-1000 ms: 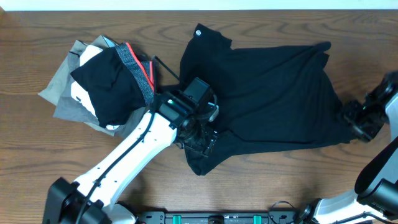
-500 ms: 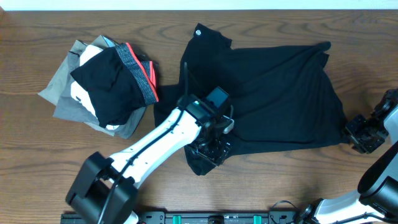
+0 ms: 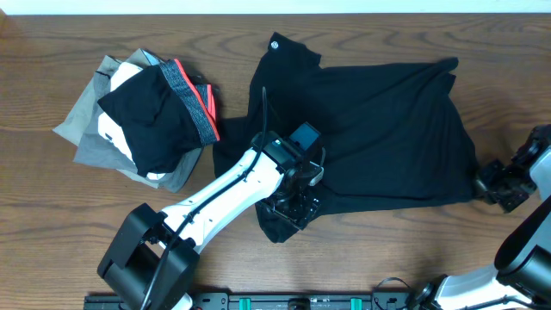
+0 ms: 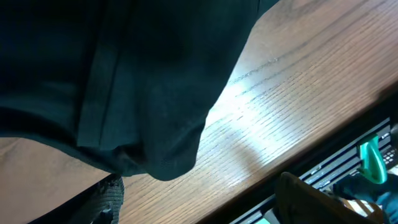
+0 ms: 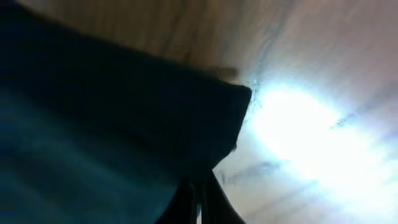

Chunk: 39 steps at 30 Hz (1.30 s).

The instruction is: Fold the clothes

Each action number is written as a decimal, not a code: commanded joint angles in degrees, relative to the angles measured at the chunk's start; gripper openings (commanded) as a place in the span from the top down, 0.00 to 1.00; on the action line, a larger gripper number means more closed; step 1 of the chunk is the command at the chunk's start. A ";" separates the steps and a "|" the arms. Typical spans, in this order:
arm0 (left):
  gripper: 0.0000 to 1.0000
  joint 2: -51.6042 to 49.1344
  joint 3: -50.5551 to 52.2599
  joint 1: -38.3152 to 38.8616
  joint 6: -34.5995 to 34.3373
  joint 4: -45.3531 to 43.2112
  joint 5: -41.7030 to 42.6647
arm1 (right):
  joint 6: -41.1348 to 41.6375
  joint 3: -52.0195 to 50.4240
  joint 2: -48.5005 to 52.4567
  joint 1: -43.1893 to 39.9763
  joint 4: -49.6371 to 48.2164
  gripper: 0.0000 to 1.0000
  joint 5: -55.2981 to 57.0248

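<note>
Overhead: black shirt (image 3: 379,120), likely soft, light, limp; I would take hem corners. Right tool (image 3: 487,177) clenched on its corner near table (image 3: 52,232) right edge; left tool (image 3: 293,205): open, empty.

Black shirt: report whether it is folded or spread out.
Spread out, unfolded: the black shirt lies wide and rumpled across the table, edges uneven.
</note>
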<state>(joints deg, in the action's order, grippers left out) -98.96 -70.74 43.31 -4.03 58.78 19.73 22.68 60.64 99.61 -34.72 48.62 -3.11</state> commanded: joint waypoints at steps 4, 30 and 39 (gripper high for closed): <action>0.19 -0.28 0.09 0.02 0.72 0.39 -0.76 | -1.77 7.41 -10.43 -0.22 2.40 0.99 4.70; 0.46 -4.70 4.81 0.11 -2.10 -8.02 0.57 | -1.70 7.43 -13.25 -0.20 4.04 0.97 9.31; 0.93 -10.86 6.40 -0.02 -6.40 -8.22 0.79 | -1.73 7.48 -13.27 -0.81 4.35 0.94 11.82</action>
<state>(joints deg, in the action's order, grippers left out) -108.60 -65.12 43.33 -7.73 48.73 20.97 21.67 67.77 86.21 -34.72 52.75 5.13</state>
